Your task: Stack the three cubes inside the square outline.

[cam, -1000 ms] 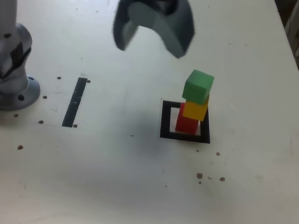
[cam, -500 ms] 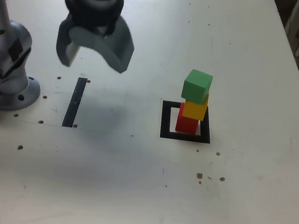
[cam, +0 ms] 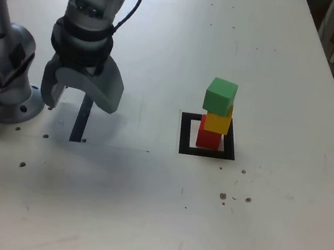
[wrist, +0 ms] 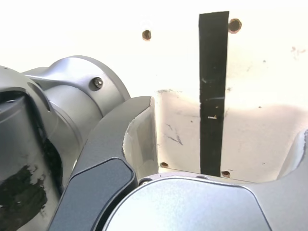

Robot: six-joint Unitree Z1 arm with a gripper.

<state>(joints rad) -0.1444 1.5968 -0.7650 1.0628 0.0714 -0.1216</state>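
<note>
The three cubes stand as one tower in the exterior view: the red cube at the bottom, the yellow cube on it, the green cube on top, turned slightly. The tower rests inside the square outline. My gripper hangs open and empty far to the exterior view's left of the tower, low over the table. In the wrist view the open gripper shows only white table and a black strip between its fingers; no cube appears there.
A thin black straight slot lies under the gripper, seen as a black strip in the wrist view. The arm's grey base stands at the exterior view's left edge. Small screw holes dot the white table.
The open gripper has moved from above the table's far middle to the exterior view's left and down, ending over the black slot. The cube tower has stayed put.
</note>
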